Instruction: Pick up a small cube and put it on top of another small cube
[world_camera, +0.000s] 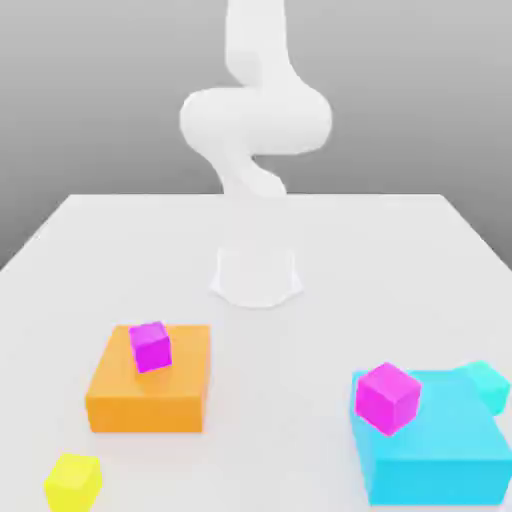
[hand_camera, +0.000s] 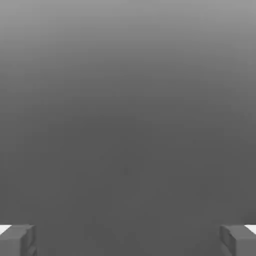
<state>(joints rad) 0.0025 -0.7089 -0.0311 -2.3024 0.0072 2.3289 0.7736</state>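
surface: a plain white tabletop (world_camera: 300, 330) under a flat grey backdrop; i'm reading places as a clock face laid on the exterior view, with the table's middle as the hub.
arm: the white robot arm (world_camera: 255, 120) stands at 12 o'clock, rising from a pale round base (world_camera: 256, 276) just past the hub.
gripper: in the hand view the gripper (hand_camera: 128, 240) has its two grey fingertips (hand_camera: 17, 240) far apart at opposite edges, so i read it as spread wide with nothing between them; it faces only grey.
task cube: the small bright-yellow cube (world_camera: 73, 480) sits on the table at about 8 o'clock, near the front edge, alone, close to but not touching the orange block.
target: the larger magenta cube (world_camera: 387, 397) rests on the left side of a flat cyan block (world_camera: 440, 460) at about 4 o'clock.
others: a smaller magenta cube (world_camera: 150, 346) sits on a flat orange block (world_camera: 150, 385) at about 8 o'clock, nearer the hub than the yellow cube; a small pale-cyan cube (world_camera: 488, 384) sits at the cyan block's far right corner.
handling: i judge the yellow cube light and rigid, with smooth flat faces that could slip if pinched off-centre.
grasp: i'd come straight down and close on two opposite side faces at mid-height, fingers square to them.
placing risk: the target's top is no bigger than the yellow cube, so i'd expect little margin when centring it.
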